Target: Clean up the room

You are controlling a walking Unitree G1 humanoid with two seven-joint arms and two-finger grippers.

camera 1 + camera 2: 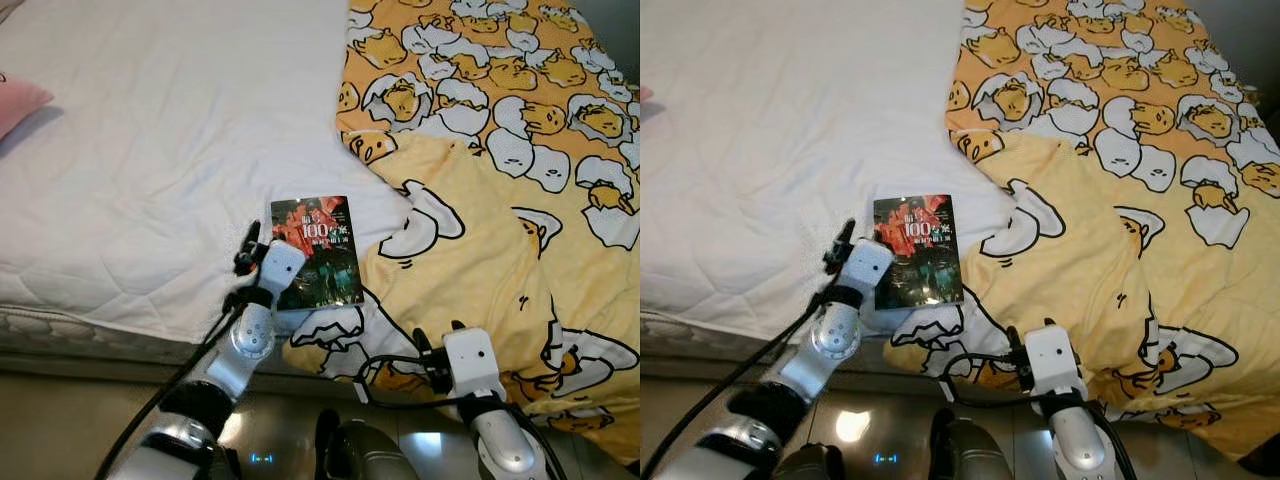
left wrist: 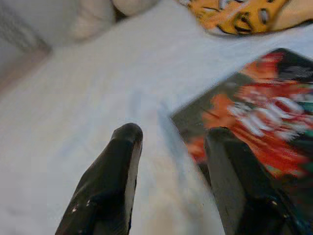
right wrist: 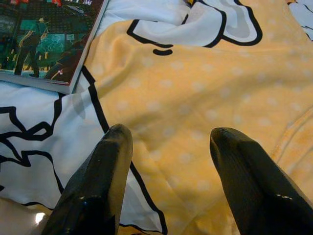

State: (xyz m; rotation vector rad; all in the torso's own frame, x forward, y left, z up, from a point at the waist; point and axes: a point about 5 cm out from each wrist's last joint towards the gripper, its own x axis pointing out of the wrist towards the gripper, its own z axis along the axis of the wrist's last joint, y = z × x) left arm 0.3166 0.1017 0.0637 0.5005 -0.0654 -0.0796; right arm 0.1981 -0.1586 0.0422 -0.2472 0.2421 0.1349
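A dark book [image 1: 318,250] with red cover art lies flat near the front edge of the bed, its lower right corner resting on the yellow blanket [image 1: 480,250]. My left gripper [image 1: 247,248] is at the book's left edge and open. In the left wrist view one finger [image 2: 230,166] hovers over the cover of the book [image 2: 264,112] and the other finger [image 2: 117,161] over the white sheet. My right gripper [image 1: 438,335] stands open just above the blanket [image 3: 195,98], to the right of the book [image 3: 44,39], holding nothing.
The white quilted sheet [image 1: 170,150] covers the left of the bed, with a pink pillow [image 1: 15,100] at its far left edge. The egg-patterned blanket spreads over the right side and hangs off the front. Shiny floor [image 1: 60,420] lies below the mattress edge.
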